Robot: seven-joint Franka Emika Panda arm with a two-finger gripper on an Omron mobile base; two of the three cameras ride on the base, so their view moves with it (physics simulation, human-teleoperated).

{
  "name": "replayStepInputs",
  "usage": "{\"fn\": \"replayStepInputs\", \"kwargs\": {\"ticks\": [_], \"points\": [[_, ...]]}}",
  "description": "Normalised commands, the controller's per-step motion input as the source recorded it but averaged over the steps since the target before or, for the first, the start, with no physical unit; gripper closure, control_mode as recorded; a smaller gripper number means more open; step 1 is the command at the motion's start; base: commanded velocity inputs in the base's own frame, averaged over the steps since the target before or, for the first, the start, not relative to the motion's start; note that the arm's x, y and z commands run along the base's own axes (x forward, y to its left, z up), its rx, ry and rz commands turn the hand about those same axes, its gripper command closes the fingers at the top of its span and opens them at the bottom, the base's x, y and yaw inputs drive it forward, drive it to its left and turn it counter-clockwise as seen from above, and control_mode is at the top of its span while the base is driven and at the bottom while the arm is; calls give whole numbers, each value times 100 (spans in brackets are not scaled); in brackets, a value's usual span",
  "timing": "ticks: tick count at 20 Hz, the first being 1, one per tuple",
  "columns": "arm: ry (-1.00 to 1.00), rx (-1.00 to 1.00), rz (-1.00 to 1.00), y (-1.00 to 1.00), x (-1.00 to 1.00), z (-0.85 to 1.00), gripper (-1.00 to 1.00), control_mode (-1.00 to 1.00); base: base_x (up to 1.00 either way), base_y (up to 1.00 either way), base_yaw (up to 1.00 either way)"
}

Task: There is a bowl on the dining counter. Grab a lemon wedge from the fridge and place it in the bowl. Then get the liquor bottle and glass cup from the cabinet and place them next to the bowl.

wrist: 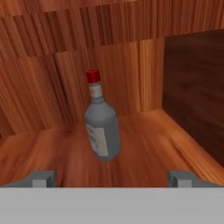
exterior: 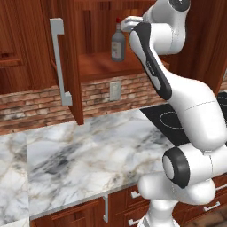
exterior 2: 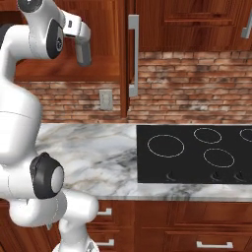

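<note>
The liquor bottle (wrist: 101,127) is seen standing upright on the wooden shelf (wrist: 144,148) of the open upper cabinet (exterior: 95,66), grey-bodied with a pale label and a red cap, well clear of the side wall on its right. The gripper (wrist: 113,178) is held at the cabinet mouth, aimed into the shelf, with its jaws spread wide and nothing between them; the bottle lies ahead of the fingertips (wrist: 43,178), slightly toward one side of the gap rather than centred. The step in hand is judged to be the approach to the bottle, with no grasp made yet. Several risks can be foreseen: if the hand is advanced without being centred, one finger could strike the bottle's body and tip or push it toward the back panel; a grasp taken high on the narrow neck could let the bottle swing or slip; and the open cabinet door (exterior: 66,57) beside the arm could be clipped when the bottle is drawn out.
</note>
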Motion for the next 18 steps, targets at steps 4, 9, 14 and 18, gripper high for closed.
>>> {"fn": "replayStepInputs", "kwargs": {"ticks": [4, 9, 14, 18], "points": [[-1, 0, 0, 12, 24, -17, -100, -100, 0, 0, 0], [0, 0, 0, 12, 32, -27, -100, -100, 0, 0, 0], [0, 0, 0, 1, 47, -8, -100, -100, 0, 0, 0], [0, 0, 0, 0, 55, 0, -100, -100, 0, 0, 0]]}}
